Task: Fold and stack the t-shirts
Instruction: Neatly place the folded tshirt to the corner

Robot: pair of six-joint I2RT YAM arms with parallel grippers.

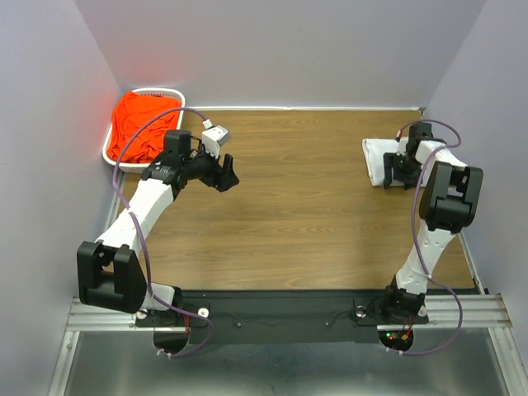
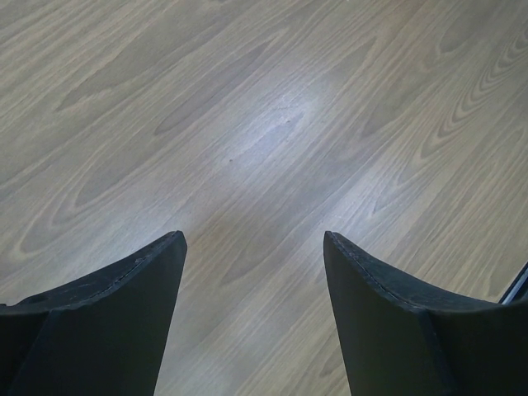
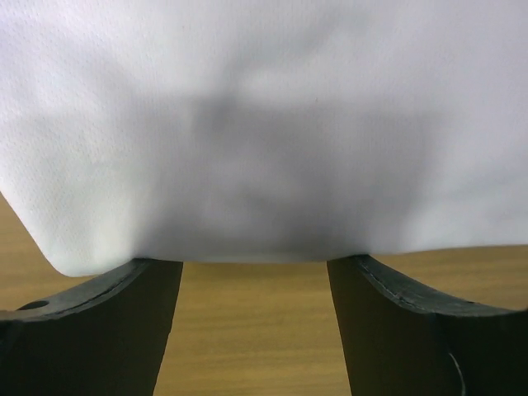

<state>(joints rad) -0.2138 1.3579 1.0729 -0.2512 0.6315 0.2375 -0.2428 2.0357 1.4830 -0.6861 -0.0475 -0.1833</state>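
The orange-red t-shirt (image 1: 140,125) lies crumpled in the white basket (image 1: 113,157) at the back left. The white t-shirt (image 1: 378,159) lies folded on the wooden table at the right; it fills the top of the right wrist view (image 3: 264,124). My right gripper (image 1: 400,172) is open at the near edge of the white shirt, its fingertips (image 3: 157,272) touching the cloth edge with nothing between them. My left gripper (image 1: 224,175) is open and empty over bare wood, right of the basket; its fingers (image 2: 132,280) frame only table.
Grey walls close the table at the back and both sides. The bare wooden tabletop (image 1: 289,214) stretches between the two arms. A metal rail (image 1: 280,318) with the arm bases runs along the near edge.
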